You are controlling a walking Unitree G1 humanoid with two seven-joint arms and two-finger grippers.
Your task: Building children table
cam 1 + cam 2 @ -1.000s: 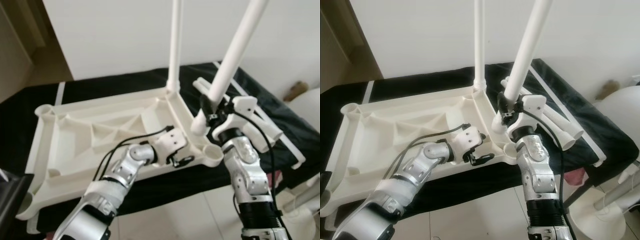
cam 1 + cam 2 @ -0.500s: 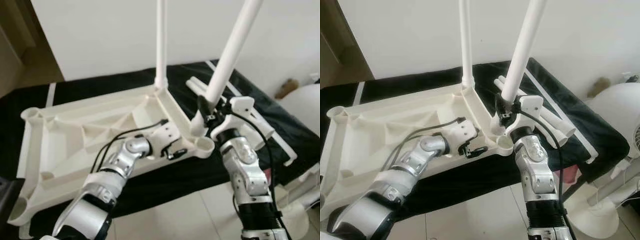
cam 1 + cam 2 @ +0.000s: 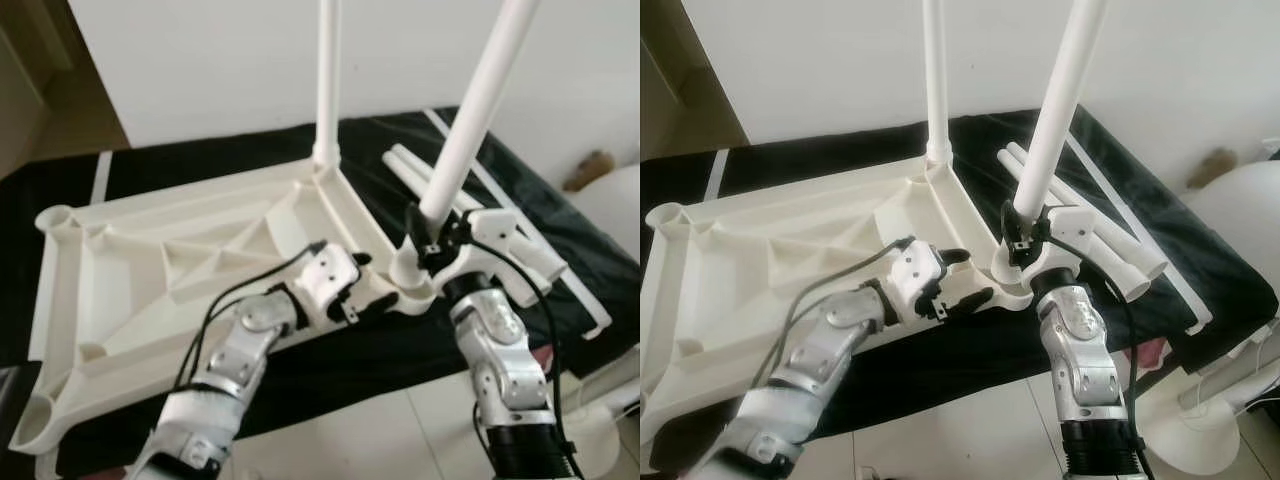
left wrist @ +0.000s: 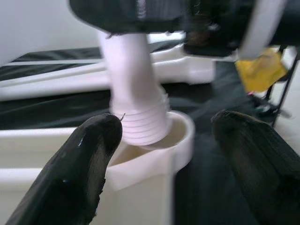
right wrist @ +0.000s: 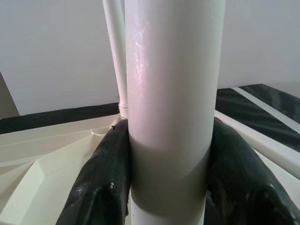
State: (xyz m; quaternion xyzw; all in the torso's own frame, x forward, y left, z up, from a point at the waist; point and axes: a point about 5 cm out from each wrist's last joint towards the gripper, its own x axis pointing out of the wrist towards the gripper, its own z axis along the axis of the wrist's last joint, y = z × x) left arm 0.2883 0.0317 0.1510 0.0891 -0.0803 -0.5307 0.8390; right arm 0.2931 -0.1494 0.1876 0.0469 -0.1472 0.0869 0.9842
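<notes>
Your right gripper point(image 3: 432, 243), clamped on the tilted table leg point(image 3: 470, 125), w/ left gripper point(image 3: 352, 290) apart, may cross-thread the corner socket point(image 4: 180, 136).

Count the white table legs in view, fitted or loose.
4, maybe more hidden. One fitted leg stands in the tabletop's far corner. The right end effector holds another leg at the near corner socket. Two loose legs lie on the black cloth beside it.
</notes>
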